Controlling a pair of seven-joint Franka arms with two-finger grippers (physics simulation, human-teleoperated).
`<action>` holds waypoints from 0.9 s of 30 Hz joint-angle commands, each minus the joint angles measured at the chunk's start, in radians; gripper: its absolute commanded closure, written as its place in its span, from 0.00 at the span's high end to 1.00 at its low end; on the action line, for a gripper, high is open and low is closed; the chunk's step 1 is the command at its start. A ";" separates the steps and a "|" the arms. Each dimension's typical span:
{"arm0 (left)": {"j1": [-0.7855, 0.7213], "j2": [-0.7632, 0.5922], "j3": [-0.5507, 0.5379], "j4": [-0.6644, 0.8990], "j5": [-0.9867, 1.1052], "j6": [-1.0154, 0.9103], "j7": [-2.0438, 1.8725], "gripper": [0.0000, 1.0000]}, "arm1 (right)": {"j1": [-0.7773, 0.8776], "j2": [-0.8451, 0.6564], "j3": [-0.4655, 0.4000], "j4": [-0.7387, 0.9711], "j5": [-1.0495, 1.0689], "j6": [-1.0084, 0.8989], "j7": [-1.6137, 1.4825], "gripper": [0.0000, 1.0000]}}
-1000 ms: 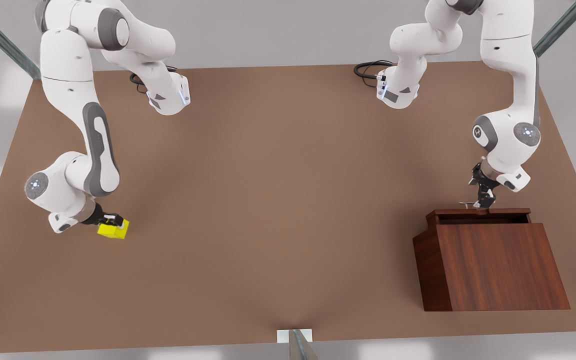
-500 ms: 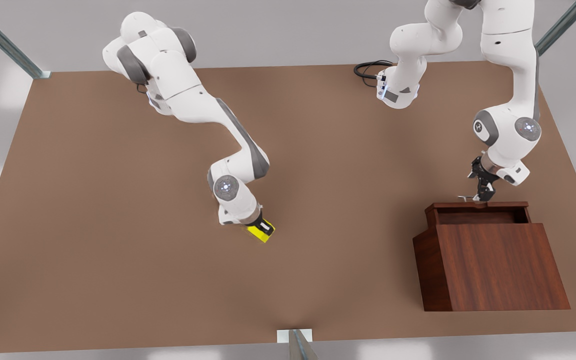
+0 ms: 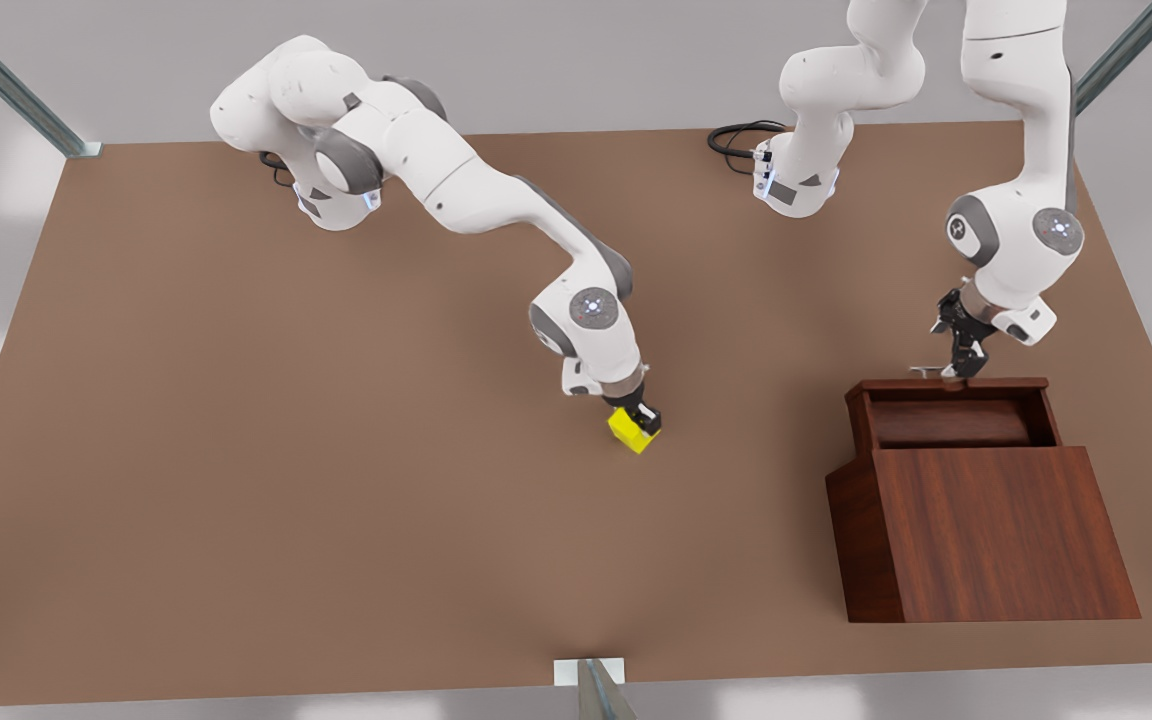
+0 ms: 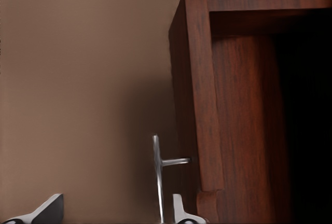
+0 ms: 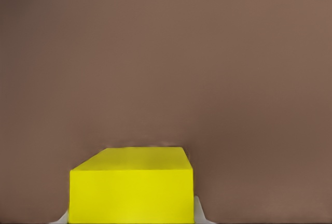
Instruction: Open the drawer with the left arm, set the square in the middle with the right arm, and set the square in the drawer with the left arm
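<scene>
The right gripper [image 3: 640,418] is holding the square [image 3: 630,430] clamped between its fingers, low over the table [image 3: 236,450] near the middle [image 3: 576,480]; whether the cube is touching the surface cannot be told from the front view. In the right wrist view the square [image 5: 132,190] is sitting squarely between the fingertips [image 5: 199,214], with bare tabletop beyond. The left gripper [image 3: 958,368] is at the handle [image 3: 926,371] on the far edge of the drawer [image 3: 956,418], which is pulled partly out of the box [image 3: 996,540]; the left wrist view is showing the handle [image 4: 157,175] between two fingers [image 4: 182,212] set well apart, so that gripper looks open around the bar rather than pinching it. To do this step well, the right arm should be lowering the cube until it rests flat, then releasing without twisting and lifting straight up so the cube does not tip or slide. Setting it where the left arm can reach matters, since that arm must take it next. The drawer already looks open enough to receive it.
</scene>
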 commanded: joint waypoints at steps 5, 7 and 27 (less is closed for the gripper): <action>-0.042 -0.153 0.009 -0.010 0.017 -0.147 0.060 1.00 | 0.006 -0.009 -0.003 -0.015 -0.003 -0.013 -0.030 1.00; -0.067 -0.144 0.009 0.058 0.021 -0.173 0.433 1.00 | -0.001 -0.178 -0.008 -0.144 -0.003 -0.020 -0.082 1.00; -0.478 0.557 -0.387 0.891 0.043 -0.515 1.159 1.00 | -0.799 -0.828 -0.072 -0.380 -0.111 -0.871 -1.768 1.00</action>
